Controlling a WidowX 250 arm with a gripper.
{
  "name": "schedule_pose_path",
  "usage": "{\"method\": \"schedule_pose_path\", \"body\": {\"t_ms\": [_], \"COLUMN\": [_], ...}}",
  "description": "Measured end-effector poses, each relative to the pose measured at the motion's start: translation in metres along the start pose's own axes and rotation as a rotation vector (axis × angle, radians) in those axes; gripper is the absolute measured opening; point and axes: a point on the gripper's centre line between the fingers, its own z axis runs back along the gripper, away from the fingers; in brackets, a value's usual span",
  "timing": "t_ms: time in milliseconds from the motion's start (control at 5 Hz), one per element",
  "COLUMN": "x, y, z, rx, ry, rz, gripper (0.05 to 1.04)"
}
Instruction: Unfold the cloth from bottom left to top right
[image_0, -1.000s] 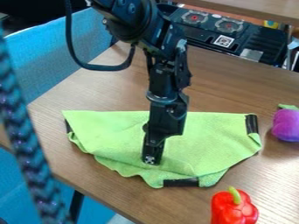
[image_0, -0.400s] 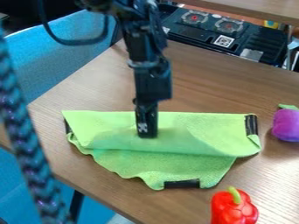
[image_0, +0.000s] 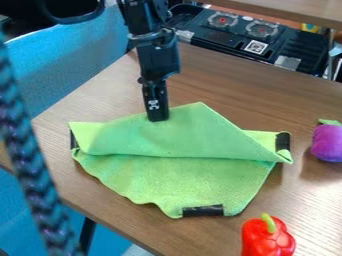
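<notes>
The gripper (image_0: 157, 118) hangs at the back edge of the green cloth (image_0: 167, 180), left of centre. It is shut on the cloth's upper layer, which is raised at the back with a pointed corner to the gripper's right. That layer is folded over itself, its lower edge running across the middle. In front of it lies a single, flatter part of the cloth, reaching a black strip at the front edge. Other black strips show at the left and right corners.
A purple toy (image_0: 327, 143) lies right of the cloth, and a red toy pepper (image_0: 267, 237) sits at the front. A black stove (image_0: 267, 40) stands behind the wooden table (image_0: 267, 85). A dark braided cord (image_0: 30, 175) crosses the left side.
My gripper has moved back and slightly left, drawing the cloth's upper layer with it. More of the lower part is uncovered, and a pointed corner now rises at the back.
</notes>
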Motion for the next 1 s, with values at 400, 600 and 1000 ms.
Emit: {"method": "schedule_pose_path", "body": {"t_ms": [400,600,1000], "x": [-0.002,-0.006,-0.016], "y": [0.041,0.064,0.100], "z": [0.006,0.006,0.015], "rx": [0.016,0.005,0.017], "ry": [-0.013,-0.019,-0.043], "rz": [0.132,0.224,0.340], "gripper": [0.051,0.051,0.051]}}
